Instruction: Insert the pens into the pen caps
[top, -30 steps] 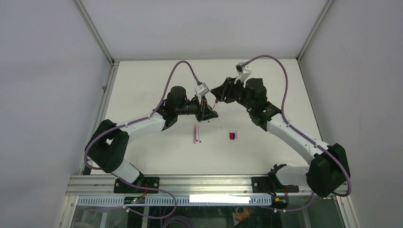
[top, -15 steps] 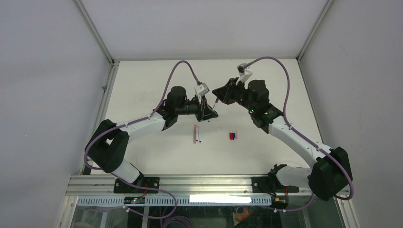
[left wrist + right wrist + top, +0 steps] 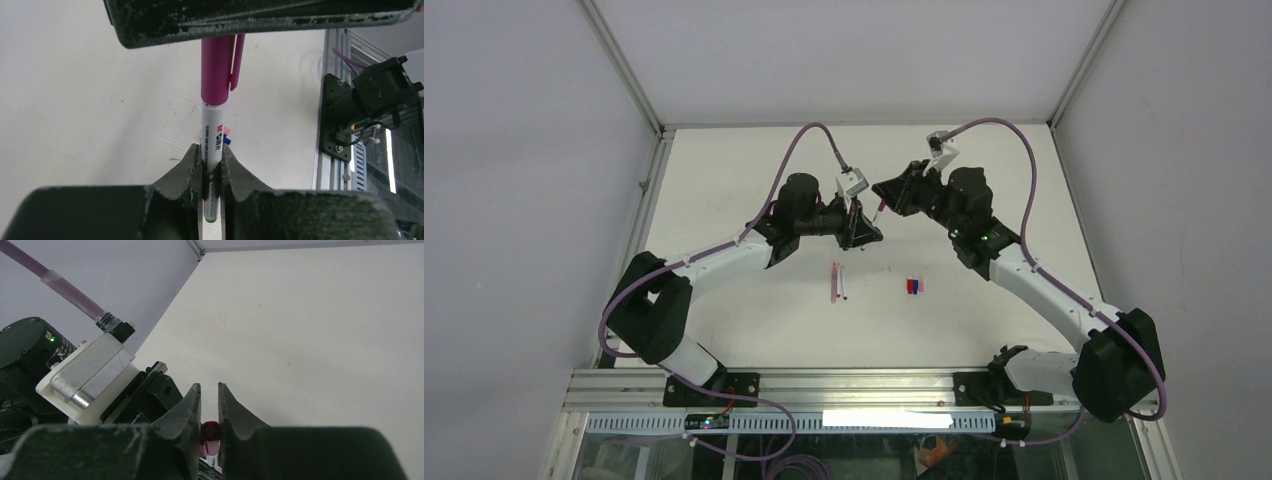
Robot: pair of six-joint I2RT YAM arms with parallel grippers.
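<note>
Pinching the white pen (image 3: 212,130) at bottom centre of frame, left gripper (image 3: 211,152), right gripper (image 3: 208,390) fingers clamped on its magenta cap (image 3: 210,431), spare pens (image 3: 837,283) and caps (image 3: 914,286) lying centre of the overhead frame.

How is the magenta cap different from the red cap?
The magenta cap is gripped by the right gripper above the table and sits over the end of a white pen. The red cap lies loose on the table, with no pen in it. Both are short plastic caps.

Magenta cap (image 3: 216,70), white pen (image 3: 212,145), off-white table (image 3: 75,100).
</note>
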